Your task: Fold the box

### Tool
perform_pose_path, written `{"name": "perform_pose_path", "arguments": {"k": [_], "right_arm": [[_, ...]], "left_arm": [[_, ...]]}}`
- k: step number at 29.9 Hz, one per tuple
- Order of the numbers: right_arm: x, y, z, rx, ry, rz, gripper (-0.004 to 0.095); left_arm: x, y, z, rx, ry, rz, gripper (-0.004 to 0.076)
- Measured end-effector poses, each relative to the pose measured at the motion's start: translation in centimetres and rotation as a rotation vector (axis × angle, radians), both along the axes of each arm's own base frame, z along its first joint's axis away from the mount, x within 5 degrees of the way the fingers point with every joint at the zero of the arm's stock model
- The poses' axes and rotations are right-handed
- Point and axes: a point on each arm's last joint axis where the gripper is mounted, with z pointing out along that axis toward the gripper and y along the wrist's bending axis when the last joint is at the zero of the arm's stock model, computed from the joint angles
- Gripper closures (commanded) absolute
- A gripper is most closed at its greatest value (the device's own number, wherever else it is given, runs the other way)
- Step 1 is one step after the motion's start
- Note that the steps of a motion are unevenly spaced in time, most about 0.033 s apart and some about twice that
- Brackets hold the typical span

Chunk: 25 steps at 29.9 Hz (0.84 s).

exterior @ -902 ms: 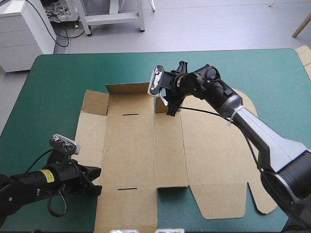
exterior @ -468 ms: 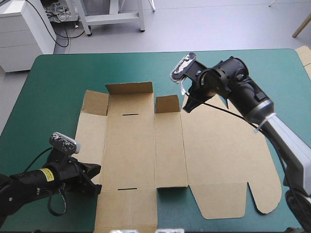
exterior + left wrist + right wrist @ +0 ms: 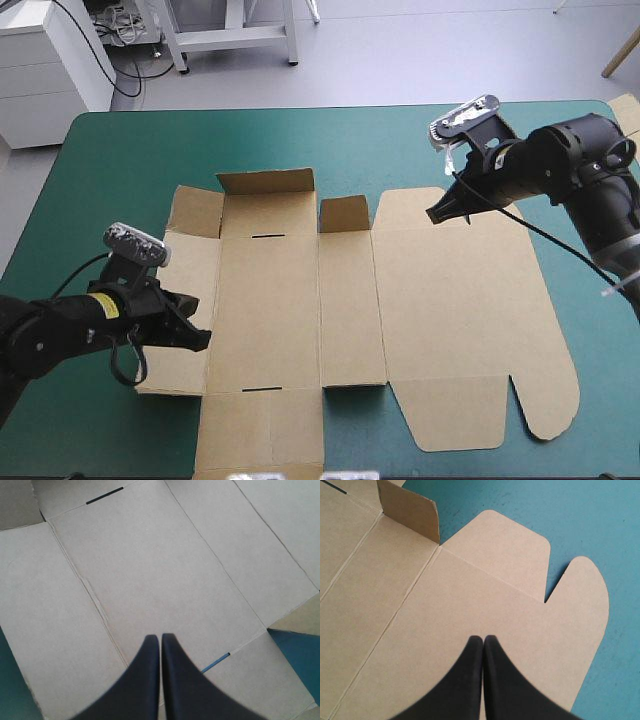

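The brown box (image 3: 440, 300) lies as a cut sheet on the teal-green cover (image 3: 130, 160), mostly flat. Three far flaps stand raised: a wide one (image 3: 266, 182) and a narrow one (image 3: 345, 213) on each side. My left gripper (image 3: 203, 340) is shut and empty, its tip over the sheet's left panel near a fold line. In the left wrist view the left gripper (image 3: 160, 638) points across bare board toward a slot (image 3: 104, 495). My right gripper (image 3: 433, 215) is shut and empty over the lid panel's far edge. In the right wrist view the right gripper (image 3: 483, 639) faces the lid's rounded tabs (image 3: 506, 545), a narrow flap (image 3: 412, 511) off to one side.
Bare teal-green cover (image 3: 580, 515) runs along the far side of the table and left of the sheet. A strip of pale brown board (image 3: 628, 112) shows at the table's far right corner. The sheet's near flaps (image 3: 262, 430) reach the table's front edge.
My right gripper left a narrow raised flap, swung right over the lid panel and shut. My left gripper shifted slightly farther onto the left panel, still shut.
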Motion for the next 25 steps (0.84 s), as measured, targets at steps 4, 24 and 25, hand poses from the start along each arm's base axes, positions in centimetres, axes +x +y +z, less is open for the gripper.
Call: {"name": "perform_pose_path", "arguments": {"k": [4,24,25], "right_arm": [[-1.6,-1.4,-0.6,0.009,0.023,-0.042,0.0924],[-12.5,-5.0,-6.8,0.046,0.026,-0.130,0.0924],[-12.8,-5.1,-7.1,0.047,0.025,-0.131,0.0924]], "left_arm": [[1.8,-0.7,0.8,0.024,0.022,-0.019,0.0731],[6.9,2.8,-0.3,0.038,0.176,0.063,0.0731],[6.9,3.5,-0.3,0.027,0.179,0.073,0.0731]]}}
